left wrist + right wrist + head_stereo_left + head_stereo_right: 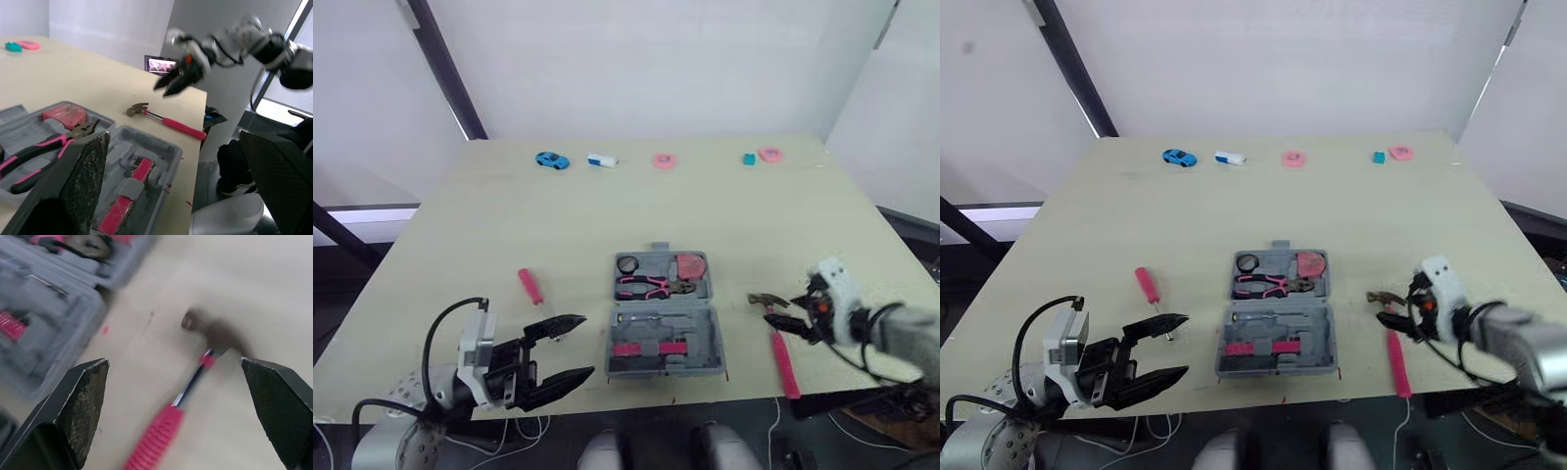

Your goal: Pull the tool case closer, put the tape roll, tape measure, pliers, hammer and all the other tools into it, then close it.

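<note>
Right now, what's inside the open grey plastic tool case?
The grey plastic tool case holds, in its far half, a black ring-shaped tape roll, pink-handled pliers and a pink tape measure. Its near half has a pink strip across moulded slots. Anything under the pliers is covered.

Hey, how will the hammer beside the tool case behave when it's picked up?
The hammer looks stiff and probably head-heavy: metal head, slim shaft. Gripped by its pink handle, it may tip head-down. Lying flat, it seems unlikely to roll.
</note>
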You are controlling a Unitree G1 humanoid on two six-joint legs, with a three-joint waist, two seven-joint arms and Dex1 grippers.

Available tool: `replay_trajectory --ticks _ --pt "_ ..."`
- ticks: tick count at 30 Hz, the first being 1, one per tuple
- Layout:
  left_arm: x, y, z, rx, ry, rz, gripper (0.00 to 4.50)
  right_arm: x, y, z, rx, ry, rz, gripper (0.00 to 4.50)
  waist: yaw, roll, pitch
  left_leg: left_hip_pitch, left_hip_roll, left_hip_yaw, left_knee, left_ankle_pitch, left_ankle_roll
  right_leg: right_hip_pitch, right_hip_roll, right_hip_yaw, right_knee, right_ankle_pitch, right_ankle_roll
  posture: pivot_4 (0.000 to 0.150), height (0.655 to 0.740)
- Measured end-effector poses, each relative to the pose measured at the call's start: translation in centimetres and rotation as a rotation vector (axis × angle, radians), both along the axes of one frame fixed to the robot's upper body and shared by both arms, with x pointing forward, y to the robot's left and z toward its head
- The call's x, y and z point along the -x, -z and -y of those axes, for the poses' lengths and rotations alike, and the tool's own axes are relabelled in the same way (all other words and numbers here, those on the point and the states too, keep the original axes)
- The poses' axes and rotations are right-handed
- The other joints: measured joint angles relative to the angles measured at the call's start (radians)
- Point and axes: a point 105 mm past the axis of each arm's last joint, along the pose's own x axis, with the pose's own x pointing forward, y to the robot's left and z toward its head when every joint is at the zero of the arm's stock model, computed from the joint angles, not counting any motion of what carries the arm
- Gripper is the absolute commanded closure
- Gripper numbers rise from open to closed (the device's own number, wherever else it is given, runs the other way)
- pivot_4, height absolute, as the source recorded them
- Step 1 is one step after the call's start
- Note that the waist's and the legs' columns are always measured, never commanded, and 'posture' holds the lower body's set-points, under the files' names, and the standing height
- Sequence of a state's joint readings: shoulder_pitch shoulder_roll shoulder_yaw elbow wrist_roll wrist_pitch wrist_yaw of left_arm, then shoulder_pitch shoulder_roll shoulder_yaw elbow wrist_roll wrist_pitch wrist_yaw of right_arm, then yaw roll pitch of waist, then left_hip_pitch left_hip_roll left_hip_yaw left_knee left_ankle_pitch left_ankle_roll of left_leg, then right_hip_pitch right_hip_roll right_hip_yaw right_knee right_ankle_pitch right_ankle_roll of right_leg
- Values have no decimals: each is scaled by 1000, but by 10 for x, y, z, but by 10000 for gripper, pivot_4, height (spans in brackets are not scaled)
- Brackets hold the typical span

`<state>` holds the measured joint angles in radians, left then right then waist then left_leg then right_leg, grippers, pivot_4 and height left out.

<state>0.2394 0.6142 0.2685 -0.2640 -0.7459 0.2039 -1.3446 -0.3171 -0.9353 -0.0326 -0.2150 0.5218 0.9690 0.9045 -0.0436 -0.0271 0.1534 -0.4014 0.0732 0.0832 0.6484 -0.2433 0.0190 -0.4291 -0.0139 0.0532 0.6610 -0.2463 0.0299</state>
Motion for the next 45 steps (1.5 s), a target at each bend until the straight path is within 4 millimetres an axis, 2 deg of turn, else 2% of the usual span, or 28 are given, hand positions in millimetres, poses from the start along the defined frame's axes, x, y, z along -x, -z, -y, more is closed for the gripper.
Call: replay_trajectory --ticks 2,6,9,14,18,23,26,27,29,31,33,34,37,42,45 --pt "1 1 1 2 0 1 0 -1 -5 -1 63 -192 35 237 2 -1 1 0 0 1 -1 0 0 0 0 -1 0 0 0 1500 7400" --pt "2 3 1 -1 -2 2 0 -4 6 -6 249 -654 166 237 2 -1 2 -1 0 5 0 0 0 -1 -1 0 -1 0 0 1500 7400" --pt "2 3 2 -1 4 4 0 -16 13 -13 430 -996 289 237 -6 -1 4 1 0 8 2 0 0 0 -1 2 1 0 1 1500 7400" --pt "3 4 1 -4 9 3 0 -29 24 -17 664 -1361 404 237 3 -1 6 1 0 7 2 0 0 0 -1 1 1 3 -4 1500 7400" --pt "2 5 3 -3 13 2 0 -33 40 -21 816 -1600 380 237 3 -1 6 1 0 10 2 0 0 0 -3 2 1 3 -5 1500 7400" --pt "3 6 3 -2 10 -6 0 -37 52 -12 924 -1667 319 237 2 0 6 1 0 12 2 0 0 0 -4 4 2 3 -5 1500 7400" --pt "5 6 5 -3 8 -6 0 -44 61 -11 995 -1669 319 13227 -2 0 6 3 0 13 3 1 -1 -1 -4 6 4 3 -5 1500 7400" --pt "5 6 6 -4 6 -6 0 -48 63 -11 1020 -1649 325 15762 -3 0 6 3 0 13 3 1 -1 -1 -4 6 4 3 -5 1500 7400" --pt "7 6 8 -4 5 -9 0 -57 63 -14 1076 -1620 366 28089 -3 -1 6 4 0 14 3 1 -1 -1 -4 7 5 3 -5 1500 7400" --pt "7 6 8 -3 2 -11 0 -62 62 -13 1105 -1593 383 33722 -2 -1 5 4 0 14 4 0 -1 -1 -4 7 5 3 -5 1500 7400" --pt "7 7 8 -3 -4 -13 0 -63 63 -9 1118 -1587 392 42787 -1 -2 5 4 0 15 4 0 0 -1 -4 8 5 3 -5 1500 7400" --pt "7 7 7 -3 -7 -13 0 -63 63 -8 1119 -1582 395 44446 -1 -3 4 4 0 15 4 0 0 -1 -4 8 5 3 -5 1500 7400" --pt "6 7 7 -3 -9 -9 0 -60 63 -5 1084 -1561 415 44910 -1 -3 4 4 0 16 4 0 0 -1 -4 9 5 3 -5 1500 7400" --pt "5 5 8 -3 -8 -1 0 -42 53 2 900 -1494 531 44910 3 -1 6 3 0 15 3 0 0 -1 -3 8 4 3 -5 1500 7400" --pt "2 2 9 -4 0 12 0 -28 45 18 821 -1452 577 44910 0 0 6 3 0 16 3 0 0 -1 -3 9 4 3 -5 1500 7400"
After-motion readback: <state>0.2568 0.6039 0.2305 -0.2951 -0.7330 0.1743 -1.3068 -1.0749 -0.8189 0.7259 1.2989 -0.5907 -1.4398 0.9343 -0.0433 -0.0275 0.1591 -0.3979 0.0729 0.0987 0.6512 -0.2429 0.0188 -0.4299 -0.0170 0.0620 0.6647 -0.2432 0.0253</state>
